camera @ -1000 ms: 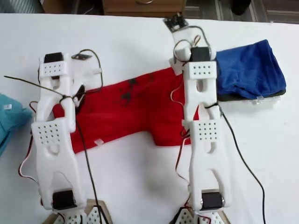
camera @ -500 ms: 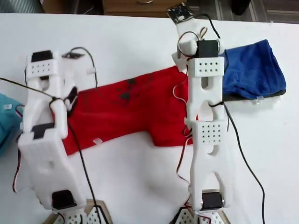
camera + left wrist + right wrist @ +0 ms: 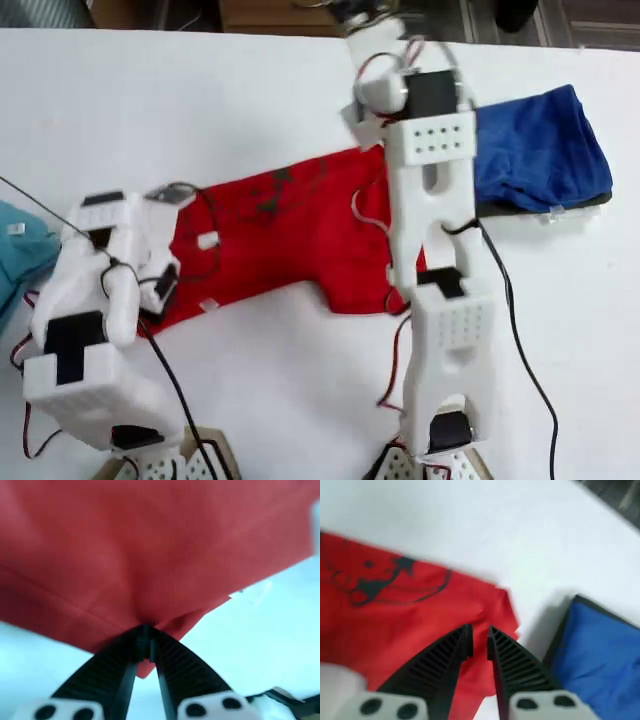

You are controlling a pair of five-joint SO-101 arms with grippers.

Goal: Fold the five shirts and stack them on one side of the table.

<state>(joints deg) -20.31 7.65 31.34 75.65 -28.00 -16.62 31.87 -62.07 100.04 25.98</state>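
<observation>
A red shirt with a dark print lies spread across the middle of the table. My left gripper is shut on its left hem, at the near-left end of the cloth, and the fabric bunches at the fingertips. My right arm stands raised over the shirt's right part. Its gripper hovers above the far-right corner of the red shirt, fingers a narrow gap apart with nothing between them. A folded blue shirt rests on a dark folded one at the right.
A teal shirt lies at the table's left edge. Cables trail from both arms over the white tabletop. The folded blue shirt lies close beside the right gripper.
The left arm has pulled back toward the near edge, dragging the red shirt's left end inward. The right arm has risen and swung toward the table's far side.
</observation>
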